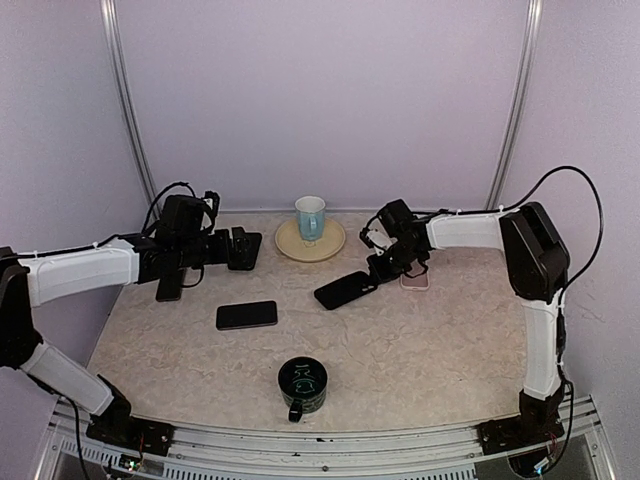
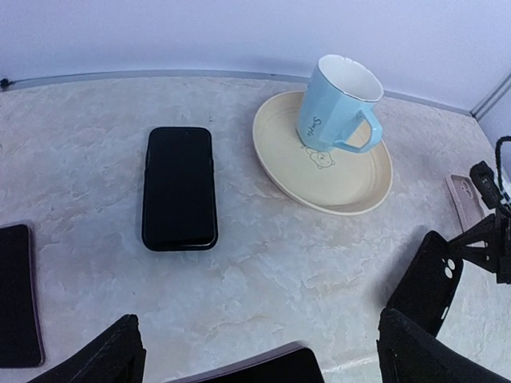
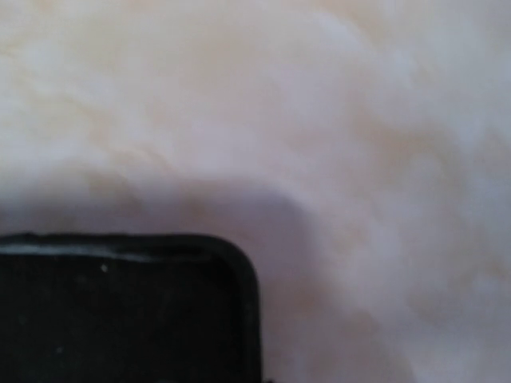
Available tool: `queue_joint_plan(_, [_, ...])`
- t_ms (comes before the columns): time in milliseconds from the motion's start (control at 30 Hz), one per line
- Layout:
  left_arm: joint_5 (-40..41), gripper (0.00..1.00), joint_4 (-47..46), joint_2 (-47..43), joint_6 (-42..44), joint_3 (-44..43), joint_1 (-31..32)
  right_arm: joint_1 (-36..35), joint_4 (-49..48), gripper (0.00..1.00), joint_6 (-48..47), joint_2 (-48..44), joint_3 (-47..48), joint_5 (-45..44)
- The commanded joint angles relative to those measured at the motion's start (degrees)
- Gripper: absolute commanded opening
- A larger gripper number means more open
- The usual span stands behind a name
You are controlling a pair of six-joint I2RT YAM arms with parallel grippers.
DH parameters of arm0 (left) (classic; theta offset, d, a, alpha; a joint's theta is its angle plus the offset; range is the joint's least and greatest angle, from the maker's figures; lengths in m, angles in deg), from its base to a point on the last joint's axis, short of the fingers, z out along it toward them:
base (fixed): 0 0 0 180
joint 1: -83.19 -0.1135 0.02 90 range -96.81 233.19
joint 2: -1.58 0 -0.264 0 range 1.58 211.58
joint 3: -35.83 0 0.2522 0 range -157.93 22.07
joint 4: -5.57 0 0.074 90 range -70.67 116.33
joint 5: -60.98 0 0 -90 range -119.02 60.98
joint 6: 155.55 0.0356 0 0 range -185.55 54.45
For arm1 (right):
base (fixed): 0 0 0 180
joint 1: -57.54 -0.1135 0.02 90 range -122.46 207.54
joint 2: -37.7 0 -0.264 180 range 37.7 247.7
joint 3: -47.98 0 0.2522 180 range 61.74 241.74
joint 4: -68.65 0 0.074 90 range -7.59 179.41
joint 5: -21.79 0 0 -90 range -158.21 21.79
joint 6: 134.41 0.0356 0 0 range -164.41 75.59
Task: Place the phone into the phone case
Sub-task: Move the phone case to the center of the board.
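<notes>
- The phone point(image 1: 247, 315) lies flat on the table point(image 1: 420, 350), left of centre in the overhead view. Its long axis runs almost left to right.
- The phone case point(image 1: 343, 290) is just to its right and a little higher in that frame, not touching it. It slants from lower left to upper right, with its lower end pointing toward the phone.
- My right claw point(image 1: 385, 265) is pinched shut at the case's upper-right end. I judge it has the rim, since the case looks tipped up in the left wrist view.
- My left claw point(image 2: 259, 319) stands wide and holds nothing. In the overhead view it sits higher in the frame than the phone, so the left arm is the nearer one.
- For a pickup, I judge the fingers should span the phone's short side.
- A second dark slab point(image 2: 180, 187) lies beside the plate point(image 2: 351, 199) holding the mug point(image 2: 335, 104), and I must not mistake it for the phone.
</notes>
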Motion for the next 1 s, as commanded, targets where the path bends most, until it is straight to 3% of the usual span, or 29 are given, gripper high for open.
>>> queue_joint_plan(0, [-10.76,0.99,-0.04,-0.06,10.56,-3.28,-2.16,-0.62,-5.31,0.0,11.29,-3.35,-4.41,-6.5])
queue_joint_plan(367, [-24.94,0.99,11.43,8.19,36.6,-10.91,-1.92,-3.55,-10.85,0.0,22.07,-9.97,-15.29,-17.79])
queue_joint_plan(633, [-27.14,0.99,12.53,6.03,49.25,-9.51,-0.88,-6.49,-12.28,0.0,25.68,-12.63,-18.23,-20.52])
queue_joint_plan(967, [-35.33,0.99,13.44,10.7,62.47,-6.92,-3.69,-8.81,-12.68,0.0,26.25,-12.78,-19.57,-20.64])
